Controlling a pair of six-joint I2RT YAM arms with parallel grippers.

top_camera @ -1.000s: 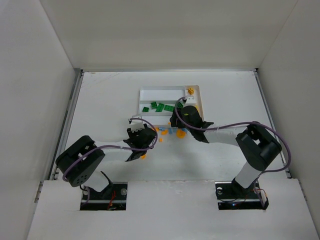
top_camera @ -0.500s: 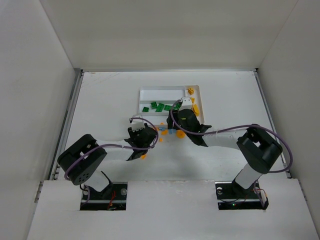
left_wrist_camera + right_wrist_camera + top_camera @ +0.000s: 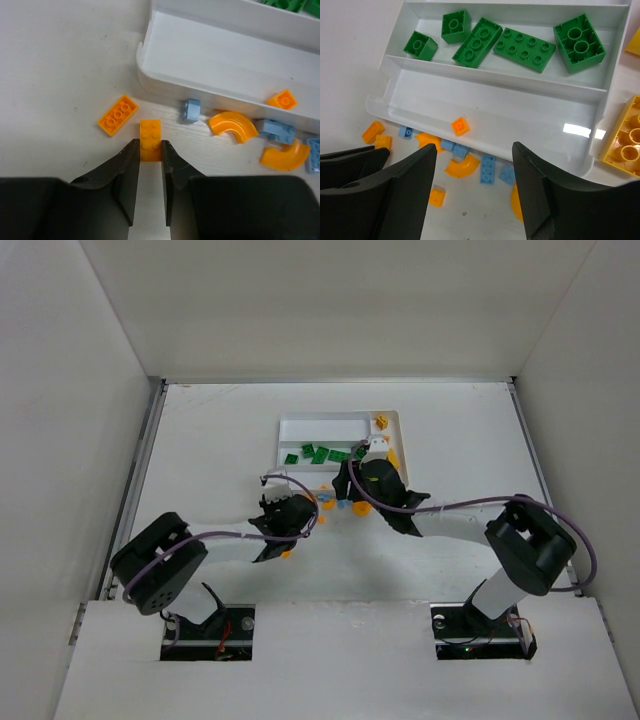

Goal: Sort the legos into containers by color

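Moved since a second back: the left gripper (image 3: 150, 150) has gone from part open to pinched shut. In the top view neither arm has shifted much.
Left gripper: closed on a small orange brick (image 3: 150, 137), gripping its near end only. The brick appears to lie on the table (image 3: 60, 60), not yet lifted.
Right gripper (image 3: 475, 150): jaws wide apart with nothing between them, hanging over the near wall of the tray (image 3: 520, 115).
Legos placed: green legos (image 3: 525, 46) sit in the middle long slot and one orange square brick (image 3: 460, 125) in the near slot. A yellow brick (image 3: 627, 135) is at 3 o'clock in the right wrist view.
Legos loose: an orange plate (image 3: 118, 115) lies just beside the held brick at 10 o'clock. A light blue brick (image 3: 190, 110) and a curved orange piece (image 3: 232, 126) lie at 2 o'clock along the tray wall.
Risk: the end-only pinch may let the brick pivot or pop out on the lift. The fingers could nudge the orange plate. Both wrists work near the same cluster and could collide.
Views: only the left wrist shows the pinch. The right wrist shows closest what the slots hold. Only the top view shows how close the arms are.
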